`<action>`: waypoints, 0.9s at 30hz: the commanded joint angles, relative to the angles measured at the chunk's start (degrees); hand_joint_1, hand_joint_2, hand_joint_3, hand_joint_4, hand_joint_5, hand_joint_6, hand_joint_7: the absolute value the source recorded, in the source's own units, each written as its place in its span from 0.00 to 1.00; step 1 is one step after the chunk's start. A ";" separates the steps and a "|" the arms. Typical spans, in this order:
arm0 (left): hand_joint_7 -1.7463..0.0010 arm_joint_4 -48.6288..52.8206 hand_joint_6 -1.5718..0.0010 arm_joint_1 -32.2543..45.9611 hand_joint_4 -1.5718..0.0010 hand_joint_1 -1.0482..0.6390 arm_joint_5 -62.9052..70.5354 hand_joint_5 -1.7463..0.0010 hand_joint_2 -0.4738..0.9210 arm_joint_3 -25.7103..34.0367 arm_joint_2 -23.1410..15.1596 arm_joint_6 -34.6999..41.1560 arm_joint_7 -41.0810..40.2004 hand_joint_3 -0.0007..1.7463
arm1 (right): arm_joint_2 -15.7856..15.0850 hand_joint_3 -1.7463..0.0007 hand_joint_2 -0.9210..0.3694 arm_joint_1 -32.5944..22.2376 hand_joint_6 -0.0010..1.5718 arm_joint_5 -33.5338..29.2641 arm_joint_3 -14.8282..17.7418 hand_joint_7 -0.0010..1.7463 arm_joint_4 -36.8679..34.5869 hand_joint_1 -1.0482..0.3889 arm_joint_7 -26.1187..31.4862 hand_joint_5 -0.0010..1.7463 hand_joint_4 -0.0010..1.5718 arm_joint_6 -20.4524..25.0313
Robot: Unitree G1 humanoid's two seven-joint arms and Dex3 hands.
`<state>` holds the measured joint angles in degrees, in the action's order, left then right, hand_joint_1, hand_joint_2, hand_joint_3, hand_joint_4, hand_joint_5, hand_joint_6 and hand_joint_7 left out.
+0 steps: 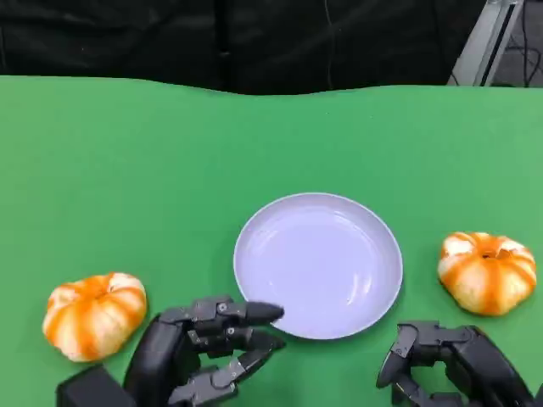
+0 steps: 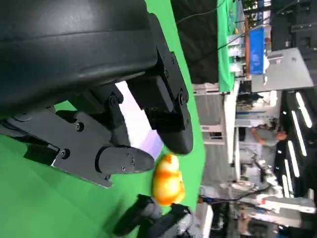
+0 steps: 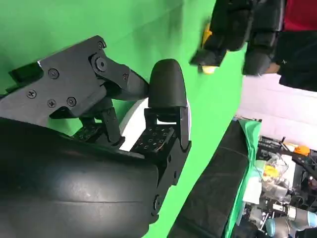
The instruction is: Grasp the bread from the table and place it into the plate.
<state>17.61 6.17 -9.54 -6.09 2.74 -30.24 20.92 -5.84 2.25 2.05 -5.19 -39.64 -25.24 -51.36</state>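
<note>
Both of my hands sit low at the near edge of the table and neither holds anything. On my left hand [image 1: 208,352] the fingers [image 1: 254,314] are loosely parted and reach toward the near rim of the plate [image 1: 271,220], the tips just at that rim; I cannot tell whether they touch it. On my right hand [image 1: 450,365] the fingers are half curled with gaps between them, empty, resting below the bread on that side and near it without touching.

I count two pieces of bread, both round, orange and white, pumpkin-shaped. One bread [image 1: 93,314] lies at the left of the plate, just beside my left hand and apart from the plate. The other bread [image 1: 488,271] lies at the right of the plate, also clear of its rim. There is one plate, pale lilac, in the middle between them, with nothing in it. My left wrist view shows the right-hand bread [image 2: 167,181] past the plate's edge, with my other hand's dark fingers close by it.

As I judge it, the task is at its very start: no bread is grasped, so the reach is the step in hand. The task does not say which bread, and both are within easy range. The next move calls for me to spread one hand wide, bring it over the top of the nearer loaf, and close around its sides gently, since it looks soft and rounded and could squash or roll out of a shallow pinch. Then a lift and a short carry sideways over the plate's rim.
</note>
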 commanded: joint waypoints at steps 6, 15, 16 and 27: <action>1.00 -2.36 0.68 0.22 0.62 0.31 -6.83 1.00 1.00 1.04 -1.46 -3.63 8.47 0.05 | -0.58 0.47 0.22 0.44 0.54 0.61 0.26 0.66 -0.56 0.63 -0.24 0.83 0.52 -0.01; 1.00 -7.67 0.86 0.55 0.83 0.16 -3.83 1.00 1.00 5.10 -3.85 -4.32 4.51 0.15 | -0.84 0.47 0.23 0.20 0.54 0.42 0.34 0.66 -0.53 0.64 -0.17 0.83 0.52 -0.22; 1.00 -8.08 0.85 0.45 0.83 0.15 -3.27 1.00 1.00 5.71 -4.30 -4.25 3.90 0.16 | -0.85 0.47 0.23 0.18 0.54 0.40 0.33 0.66 -0.50 0.64 -0.18 0.83 0.52 -0.25; 0.99 -9.54 0.82 -0.38 0.78 0.16 6.13 0.98 1.00 12.29 -8.78 -3.96 -5.26 0.17 | -1.07 0.47 0.23 -0.21 0.54 0.31 0.31 0.66 0.30 0.64 -0.13 0.83 0.52 0.36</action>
<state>9.03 6.28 -8.92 2.66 -2.80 -34.10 20.68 -5.86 2.30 2.04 -5.20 -39.87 -25.37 -51.36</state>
